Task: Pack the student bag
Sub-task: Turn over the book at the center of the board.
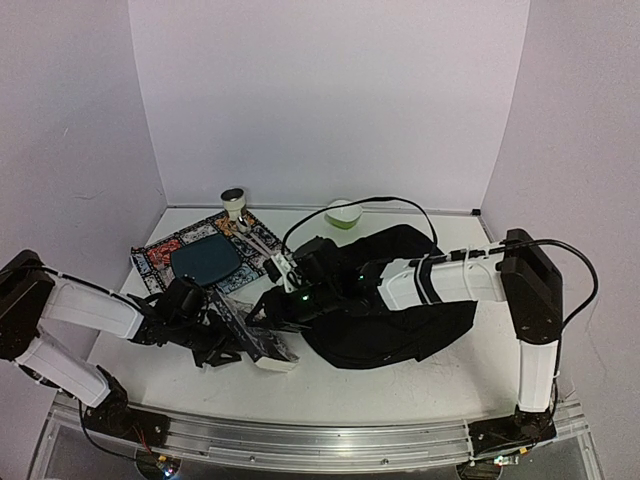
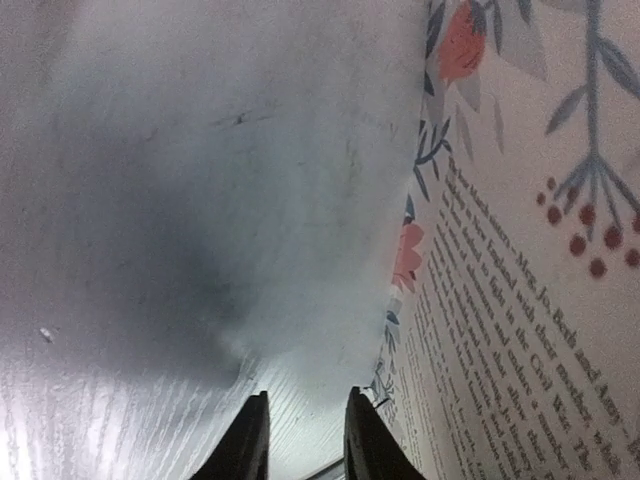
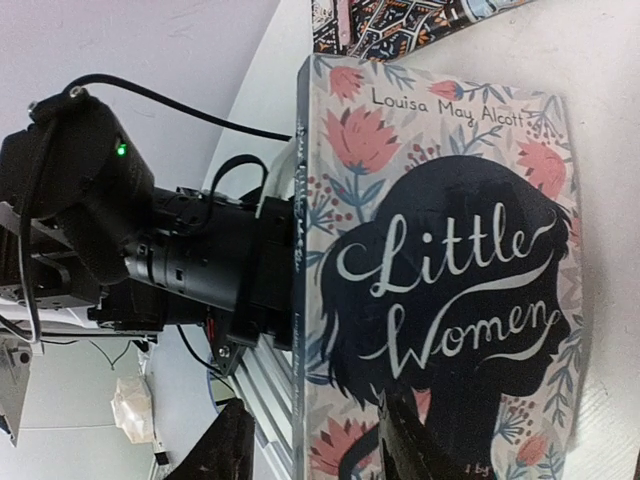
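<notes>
The student bag, a large black soft backpack, lies on the table under my right arm. A paperback, "Little Women", stands tilted on the table left of the bag, between my two grippers. My right gripper is open and straddles the book's spine edge. One finger lies over the front cover and the other is apart from the spine. My left gripper is open behind the book. Bare table shows between its fingers, and the printed back cover is just right of them.
A patterned mat carrying a dark teal plate lies at the back left. Behind it stands a small cup, and a green bowl sits near the back wall. The aluminium rail runs along the near edge.
</notes>
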Motion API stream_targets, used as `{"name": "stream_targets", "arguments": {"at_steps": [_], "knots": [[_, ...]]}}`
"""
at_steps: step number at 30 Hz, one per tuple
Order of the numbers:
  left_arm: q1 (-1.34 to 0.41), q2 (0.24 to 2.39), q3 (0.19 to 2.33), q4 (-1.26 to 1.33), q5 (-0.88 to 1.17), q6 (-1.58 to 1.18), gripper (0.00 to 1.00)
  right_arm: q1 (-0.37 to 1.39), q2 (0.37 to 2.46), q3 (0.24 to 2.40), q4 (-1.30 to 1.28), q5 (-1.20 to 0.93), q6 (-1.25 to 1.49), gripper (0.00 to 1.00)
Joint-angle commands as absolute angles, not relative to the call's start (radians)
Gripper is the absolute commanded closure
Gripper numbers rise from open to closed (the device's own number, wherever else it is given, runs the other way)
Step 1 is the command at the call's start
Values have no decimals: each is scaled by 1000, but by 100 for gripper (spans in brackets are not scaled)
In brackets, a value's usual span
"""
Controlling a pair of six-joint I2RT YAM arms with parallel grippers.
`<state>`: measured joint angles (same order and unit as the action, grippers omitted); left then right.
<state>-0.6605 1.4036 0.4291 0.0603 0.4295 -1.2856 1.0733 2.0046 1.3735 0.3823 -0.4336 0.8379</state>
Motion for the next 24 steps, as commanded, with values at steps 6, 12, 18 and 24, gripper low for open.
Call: {"name": "stream_targets", "arguments": {"at_steps": [6,12,18,24], "knots": [[-661,1187,419,-16,294,-1394,50,1076,1979,1411,289,-391,763,57],[-661,1080,403,-33,234,-1445,35,1075,2029,1403,278,-388,762,57],[-661,1136,430,-29,237,-1419,26,1076,2044,1381,276,-355,775,58],[-661,1164,435,-97,160,-1372,24,1074,1991,1357,216,-252,773,51]]}}
